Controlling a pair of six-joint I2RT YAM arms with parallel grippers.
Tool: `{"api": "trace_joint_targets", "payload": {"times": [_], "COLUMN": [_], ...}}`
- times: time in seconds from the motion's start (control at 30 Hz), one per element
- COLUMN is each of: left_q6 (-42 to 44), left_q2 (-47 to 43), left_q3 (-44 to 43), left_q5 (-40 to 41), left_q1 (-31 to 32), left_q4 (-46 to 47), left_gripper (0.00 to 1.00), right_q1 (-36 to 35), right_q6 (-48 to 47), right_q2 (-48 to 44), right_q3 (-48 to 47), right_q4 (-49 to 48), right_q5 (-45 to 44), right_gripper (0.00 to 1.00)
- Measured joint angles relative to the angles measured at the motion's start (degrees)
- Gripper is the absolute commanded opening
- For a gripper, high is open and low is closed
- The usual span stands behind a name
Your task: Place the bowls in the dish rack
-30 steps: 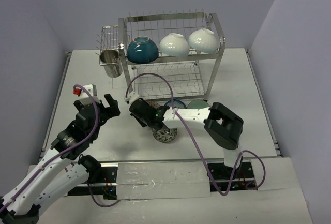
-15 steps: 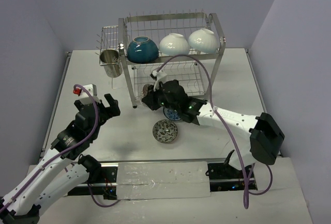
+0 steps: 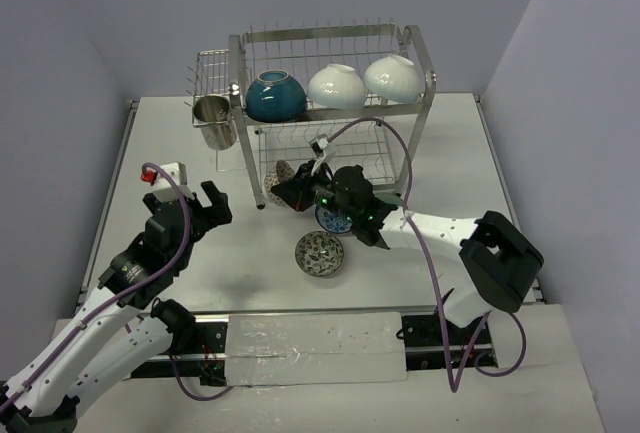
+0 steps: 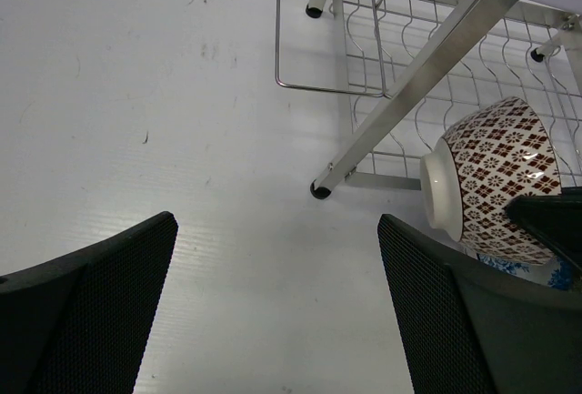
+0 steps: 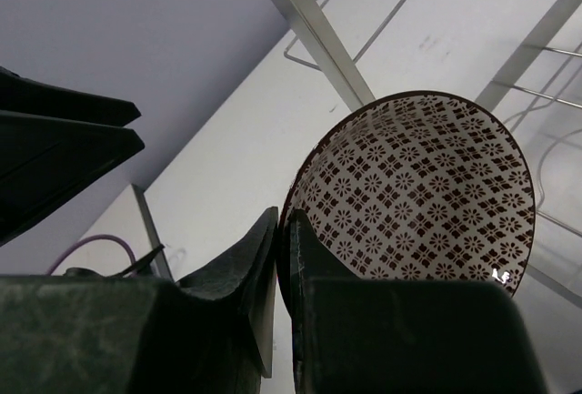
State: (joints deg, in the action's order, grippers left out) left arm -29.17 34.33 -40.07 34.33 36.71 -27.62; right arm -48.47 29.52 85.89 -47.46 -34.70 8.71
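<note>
Top external view: the right gripper (image 3: 298,193) is clamped on the rim of the red patterned bowl (image 3: 283,183), one finger inside and one outside. It holds the bowl tipped on its side at the front left corner of the dish rack (image 3: 405,128), level with the lower tier. The right wrist view shows the same pinch (image 5: 280,230), with the bowl's flowered inside (image 5: 409,194) facing the camera. Whether the bowl touches the wires cannot be told.

Above and beyond that gripper, on the upper tier, sit a teal bowl (image 3: 275,96), a white bowl (image 3: 337,87) and a further white bowl (image 3: 393,78), all mouth down. Just behind the gripper, under its wrist, a blue-white bowl (image 3: 333,219) rests on the desk (image 3: 180,153). A dark patterned bowl (image 3: 319,253) stands upright on the desk, nearer the arm bases and apart from the gripper.

Well to the left, the left gripper (image 3: 207,205) hangs over bare desk with its jaws spread wide and nothing between them. Its wrist view (image 4: 273,321) looks at the rack's front left foot (image 4: 318,191) and the held bowl's white base (image 4: 496,180) ahead and to its right. Beyond this gripper, a steel cup (image 3: 212,121) hangs below the side basket (image 3: 212,71).
</note>
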Motion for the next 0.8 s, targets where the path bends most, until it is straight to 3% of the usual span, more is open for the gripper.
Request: {"api": "trace_joint_targets", "payload": {"times": [0.43, 0.8], "left_q6": [0.04, 0.07], "left_q2": [0.31, 0.46], "left_q3": [0.52, 0.52], "left_q5": [-0.66, -1.51], "left_q1": [-0.13, -0.15], "left_q4": [0.42, 0.42], "left_gripper": [0.97, 0.97], "right_q1": [3.58, 5.38], "right_q6": [5.35, 8.26], "right_q2": [6.36, 11.10], "right_q3": [2.80, 2.80], "right_q4": [-18.47, -24.09], "right_q5": [1.86, 3.56], "right_gripper": [0.00, 0.00]}}
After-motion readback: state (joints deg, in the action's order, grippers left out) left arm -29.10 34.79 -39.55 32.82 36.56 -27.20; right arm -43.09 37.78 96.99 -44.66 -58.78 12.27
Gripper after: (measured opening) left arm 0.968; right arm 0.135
